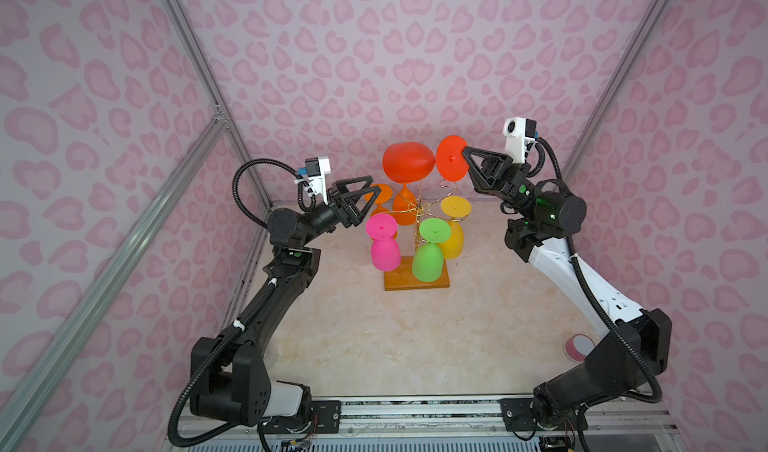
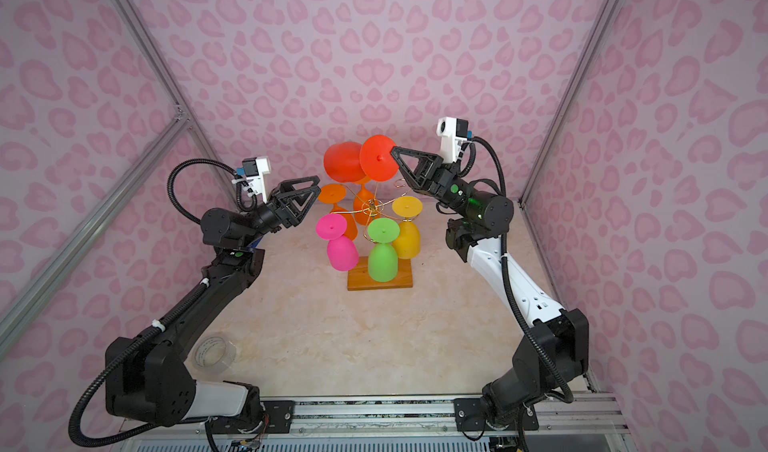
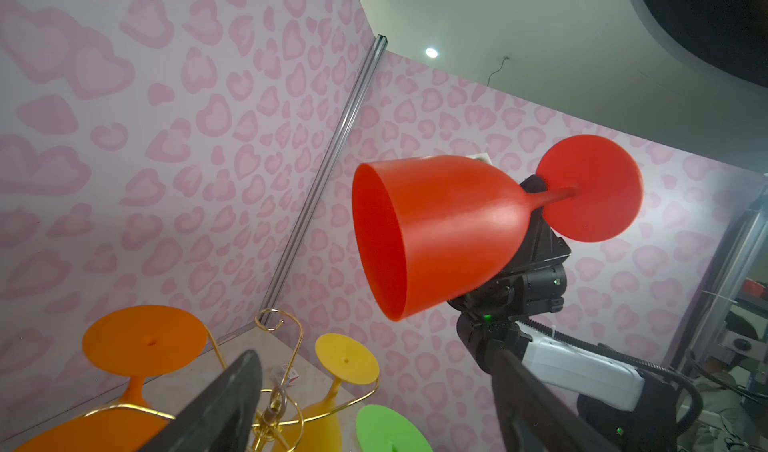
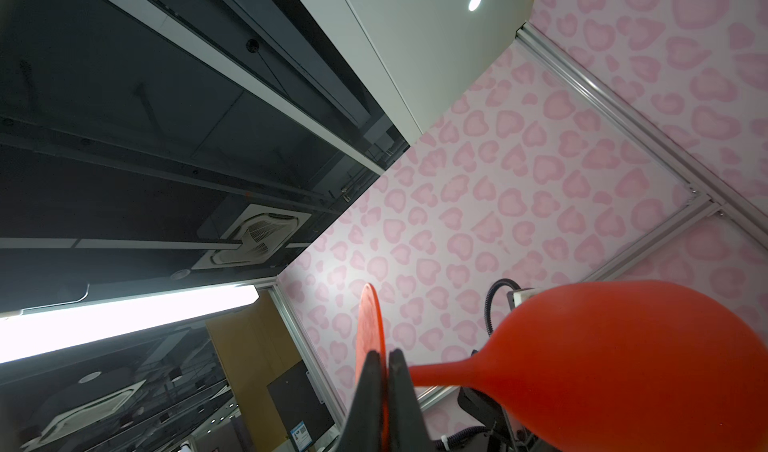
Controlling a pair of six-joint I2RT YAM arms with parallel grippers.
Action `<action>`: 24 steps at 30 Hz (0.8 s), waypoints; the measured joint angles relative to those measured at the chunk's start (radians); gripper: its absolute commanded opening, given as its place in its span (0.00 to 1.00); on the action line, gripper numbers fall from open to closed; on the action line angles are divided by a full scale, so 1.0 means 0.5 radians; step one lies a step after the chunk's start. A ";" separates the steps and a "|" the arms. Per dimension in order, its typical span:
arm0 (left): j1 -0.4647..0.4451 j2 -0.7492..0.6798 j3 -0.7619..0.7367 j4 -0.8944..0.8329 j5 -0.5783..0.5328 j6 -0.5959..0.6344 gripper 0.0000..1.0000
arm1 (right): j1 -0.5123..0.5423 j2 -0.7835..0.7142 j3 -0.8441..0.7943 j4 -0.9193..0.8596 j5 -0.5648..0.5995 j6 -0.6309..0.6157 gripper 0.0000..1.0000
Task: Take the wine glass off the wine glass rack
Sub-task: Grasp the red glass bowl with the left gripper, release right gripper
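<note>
Pinched by its foot in the right gripper point(image 1: 465, 153), the red wine glass point(image 1: 409, 161) hangs clear of the wine glass rack point(image 1: 395, 281) at upper centre, so a handover seems next; the left gripper point(image 1: 372, 187) gapes wide, empty.

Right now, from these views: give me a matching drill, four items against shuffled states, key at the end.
Items
1. red wine glass
2. pink wine glass
3. left gripper
4. right gripper

States
A. hangs upside down on the wine glass rack
B. open, holding nothing
C. off the rack, lying sideways in the air
D. shut on a glass's foot

Pairs: 1-C, 2-A, 3-B, 4-D
</note>
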 measured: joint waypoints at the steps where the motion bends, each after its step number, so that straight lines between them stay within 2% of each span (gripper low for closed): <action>1: 0.000 0.029 0.014 0.078 0.022 -0.045 0.87 | 0.006 0.005 -0.011 0.040 0.005 0.031 0.00; 10: -0.009 0.285 0.143 0.793 0.130 -0.556 0.76 | 0.037 0.195 -0.069 0.413 0.113 0.388 0.00; 14: -0.037 0.335 0.193 0.938 0.180 -0.707 0.71 | 0.063 0.231 -0.050 0.472 0.134 0.446 0.00; 24: -0.087 0.341 0.240 1.032 0.273 -0.811 0.38 | 0.089 0.325 -0.012 0.530 0.169 0.547 0.00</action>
